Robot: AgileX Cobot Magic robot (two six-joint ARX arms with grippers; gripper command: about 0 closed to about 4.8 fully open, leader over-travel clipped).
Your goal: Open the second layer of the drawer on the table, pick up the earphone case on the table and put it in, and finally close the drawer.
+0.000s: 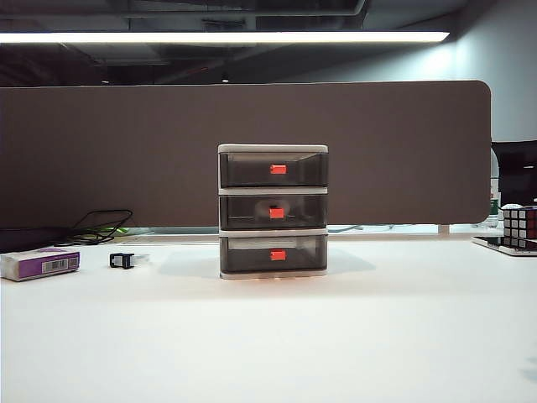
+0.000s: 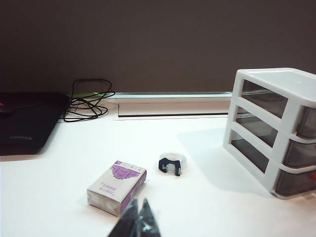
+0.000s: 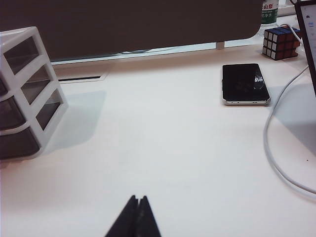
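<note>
I am holding both grippers low over the table (image 1: 268, 336), left gripper (image 2: 138, 217) and right gripper (image 3: 138, 215), tips together, empty. The drawer (image 1: 273, 210) is standing centred between them, all layers shut, second layer (image 1: 273, 211) handle facing me. A pale shape is showing inside it; I cannot confirm the earphone case.

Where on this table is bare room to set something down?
Bare: the table in front of the drawer, and between it and the phone. Crowded: left, by the purple box and clip. Left claw and right claw are shut, held back.
</note>
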